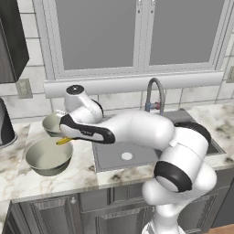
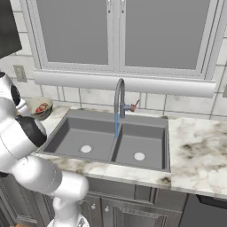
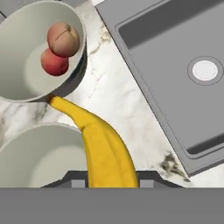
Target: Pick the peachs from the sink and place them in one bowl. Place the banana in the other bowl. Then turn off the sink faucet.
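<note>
The dark grey rectangular double-basin sink [image 2: 108, 142] sat in the marbled counter [image 2: 199, 150], with a small white round drain in each basin. The tall grey metal gooseneck faucet [image 2: 119, 98] stood behind the divider, and a thin blue stream of water fell from its spout. In the left base view the white arm covered most of the sink.

On the counter left of the sink stood two round deep glossy grey-beige bowls. The wider-looking bowl [image 1: 48, 156] was nearer to the front edge and had nothing inside. The smaller-looking bowl [image 3: 37, 50] stood behind it, and the two small round red-orange peaches [image 3: 59, 48] lay in it, touching each other; one looked paler than the other. In the right base view the arm cut off part of this bowl.

The small curved yellow banana [image 3: 103, 146] had a dark tip that pointed toward the smaller bowl. It was held above the rim of the wider bowl. The gripper [image 3: 105, 180] was closed on the banana, and the fingertips showed on either side of the fruit.
</note>
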